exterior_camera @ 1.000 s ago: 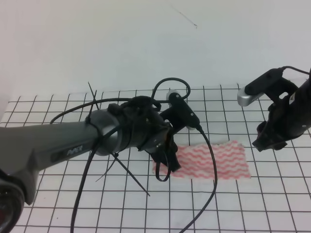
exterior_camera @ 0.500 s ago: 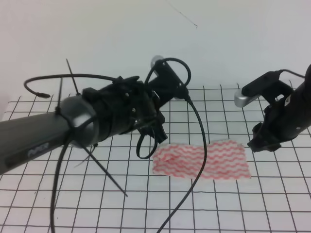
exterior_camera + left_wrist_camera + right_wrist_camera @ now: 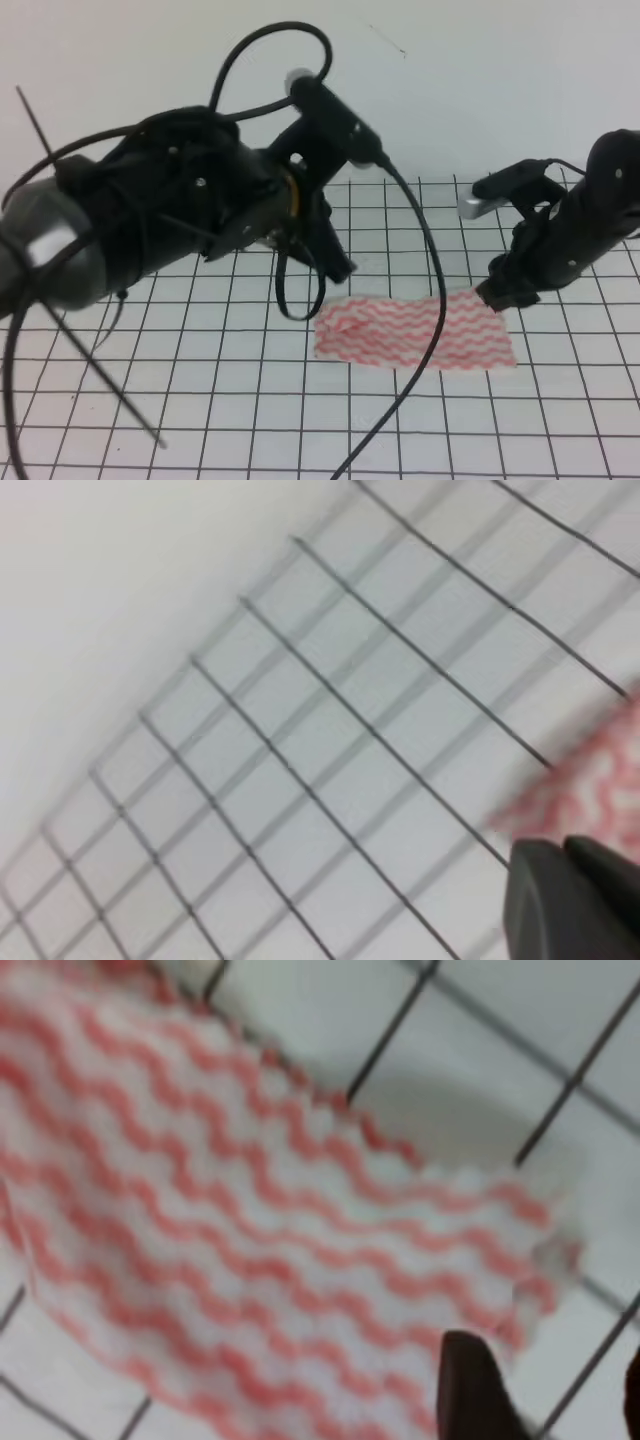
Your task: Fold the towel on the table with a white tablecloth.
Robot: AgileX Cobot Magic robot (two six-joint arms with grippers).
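The towel point(image 3: 415, 331), white with red-pink wavy stripes, lay flat on the grid-lined white tablecloth point(image 3: 200, 400) covering the table, at about four o'clock from the view's centre.

text: none legible | checked: left arm point(image 3: 150, 220) housing, right arm point(image 3: 570, 235), towel point(image 3: 415, 330), tablecloth point(image 3: 300, 420) | marks: only black grid lines and red-pink wavy stripes were seen

One towel point(image 3: 415, 330), striped red-pink on white; one gridded white tablecloth point(image 3: 560, 420) over one bench; two robot arms, each with one claw: left claw point(image 3: 335, 262); right claw point(image 3: 503, 296).
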